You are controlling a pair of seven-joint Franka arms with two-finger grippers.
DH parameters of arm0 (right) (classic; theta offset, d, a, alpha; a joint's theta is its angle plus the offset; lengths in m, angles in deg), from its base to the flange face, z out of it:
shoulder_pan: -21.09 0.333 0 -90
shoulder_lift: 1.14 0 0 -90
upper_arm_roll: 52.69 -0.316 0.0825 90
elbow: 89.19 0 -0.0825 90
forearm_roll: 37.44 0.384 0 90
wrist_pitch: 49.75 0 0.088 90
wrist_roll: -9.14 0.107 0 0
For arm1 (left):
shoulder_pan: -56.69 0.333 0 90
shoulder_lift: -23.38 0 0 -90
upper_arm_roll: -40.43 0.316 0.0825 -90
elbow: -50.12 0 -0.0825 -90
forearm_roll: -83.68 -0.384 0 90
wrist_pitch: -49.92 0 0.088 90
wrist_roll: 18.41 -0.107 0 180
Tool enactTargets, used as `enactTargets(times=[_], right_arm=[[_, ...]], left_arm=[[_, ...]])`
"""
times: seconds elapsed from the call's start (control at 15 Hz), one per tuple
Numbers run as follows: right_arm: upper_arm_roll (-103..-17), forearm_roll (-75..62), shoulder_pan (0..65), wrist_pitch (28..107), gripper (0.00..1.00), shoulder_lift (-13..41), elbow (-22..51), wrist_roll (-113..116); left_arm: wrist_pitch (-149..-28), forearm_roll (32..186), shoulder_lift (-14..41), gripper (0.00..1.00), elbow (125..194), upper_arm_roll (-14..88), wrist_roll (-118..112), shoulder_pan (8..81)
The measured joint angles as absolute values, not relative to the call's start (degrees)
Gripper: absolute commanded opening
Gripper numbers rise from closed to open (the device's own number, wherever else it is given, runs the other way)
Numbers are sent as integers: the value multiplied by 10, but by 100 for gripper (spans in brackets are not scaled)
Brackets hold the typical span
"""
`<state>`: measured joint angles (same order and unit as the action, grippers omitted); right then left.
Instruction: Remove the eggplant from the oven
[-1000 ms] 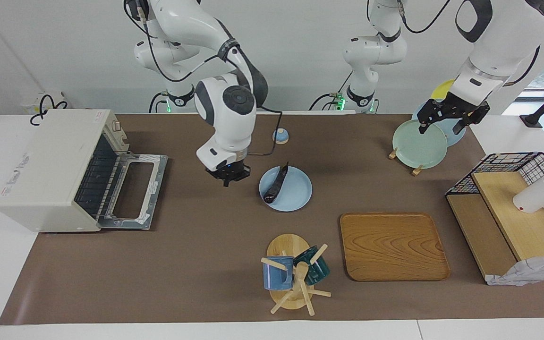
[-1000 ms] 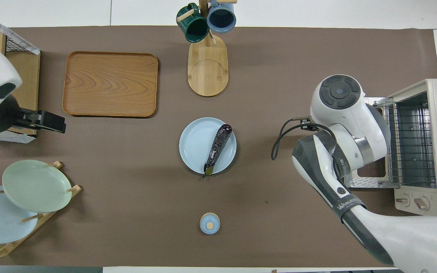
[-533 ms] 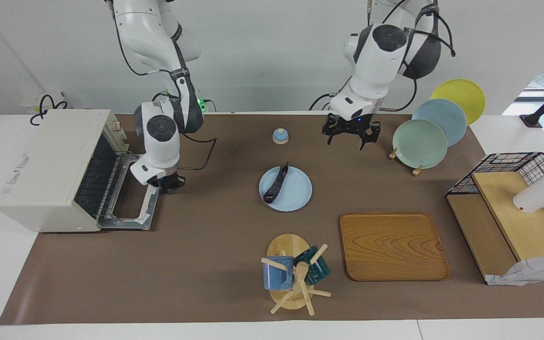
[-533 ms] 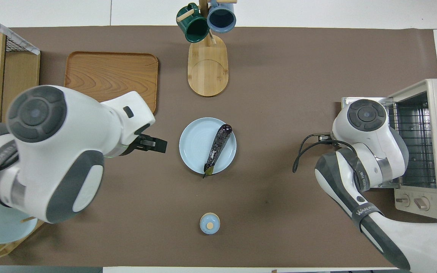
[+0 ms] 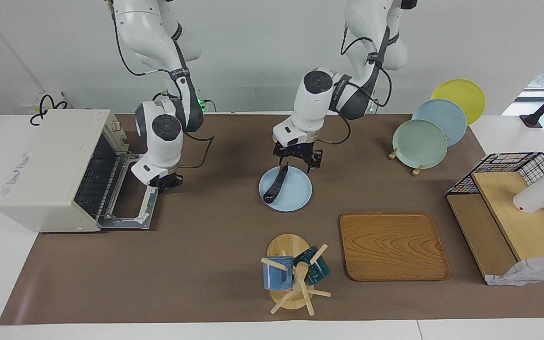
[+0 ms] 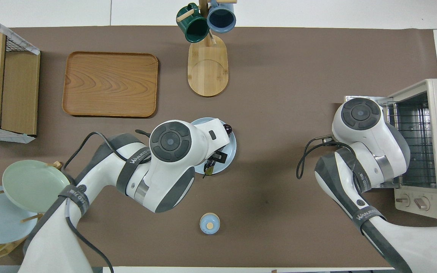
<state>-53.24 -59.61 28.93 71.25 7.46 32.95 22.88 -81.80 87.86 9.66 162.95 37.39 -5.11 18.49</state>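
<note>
Facing view: I see the slim dark purple glossy eggplant (image 5: 275, 184) lying on the round pale blue plate (image 5: 295, 196) mid-table, stem end toward the robots. It is out of the cream-white boxy toaster oven (image 5: 47, 167), which sits at the right arm's end of the table, well apart from the plate, with its glass door (image 5: 135, 192) folded down flat and the wire rack inside showing.

Left gripper (image 5: 298, 160) hangs over the robot-side edge of the plate, just above the eggplant's stem end, fingers spread with nothing between them. I can't tell whether it touches the eggplant.

Right gripper (image 5: 167, 182) sits low at the outer edge of the open oven door, fingers pressed together, holding nothing that I can see.

Overhead view: the left arm's wrist covers most of the plate (image 6: 230, 151); only the tip (image 6: 229, 129) and stem of the eggplant show past it. The right arm's wrist hides its own gripper at the door.

A small blue knobbed lid (image 5: 280, 136) lies nearer to the robots than the plate.
</note>
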Motion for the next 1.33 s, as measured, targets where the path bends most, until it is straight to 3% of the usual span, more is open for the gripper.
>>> enactTargets(times=[0.2, 0.47, 0.6, 0.67, 0.8, 0.87, 1.33], right_arm=[[-534, -570, 264, 667, 0, 28, 310, 155], [-535, -548, 210, 640, 0, -25, 300, 75], [-534, -544, 190, 633, 0, -33, 294, 49], [-534, -541, 181, 631, 0, -35, 291, 37], [-533, -537, 165, 625, 0, -37, 283, 15], [-532, -532, 158, 619, 0, -37, 278, 3], [-525, -432, 151, 468, 0, -20, 159, -34]], left_arm=[[-868, 879, 55, 100, 1630, 374, -51, 168], [-882, 879, 39, 99, 1630, 374, -51, 164], [-888, 879, 37, 81, 1630, 374, -51, 163], [-888, 879, 37, 63, 1630, 375, -51, 163], [-888, 879, 36, 15, 1630, 375, -51, 163], [-889, 879, 36, 0, 1630, 375, -51, 163], [-887, 885, 38, 0, 1625, 385, -48, 172]])
